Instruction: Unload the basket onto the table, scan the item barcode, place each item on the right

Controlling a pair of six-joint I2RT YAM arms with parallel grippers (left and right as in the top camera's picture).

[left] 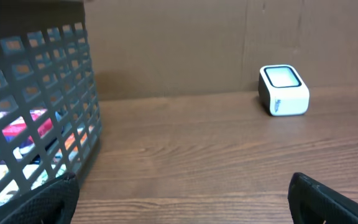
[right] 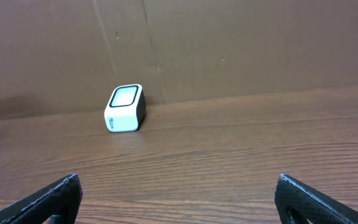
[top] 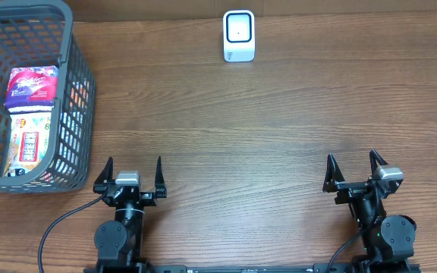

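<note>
A white barcode scanner (top: 239,36) stands at the back middle of the wooden table; it also shows as the scanner (left: 283,91) in the left wrist view and the scanner (right: 125,108) in the right wrist view. Packaged items lie in a grey basket (top: 78,106) at the left: a pink-and-purple pack (top: 31,85) and a yellow-orange pack (top: 27,142) below it. My left gripper (top: 133,171) is open at the front left, just right of the basket, holding nothing. My right gripper (top: 353,165) is open at the front right, also holding nothing.
The basket's mesh wall (left: 36,118) fills the left of the left wrist view, with the colourful packs visible through it. A brown cardboard wall (right: 229,43) backs the table behind the scanner.
</note>
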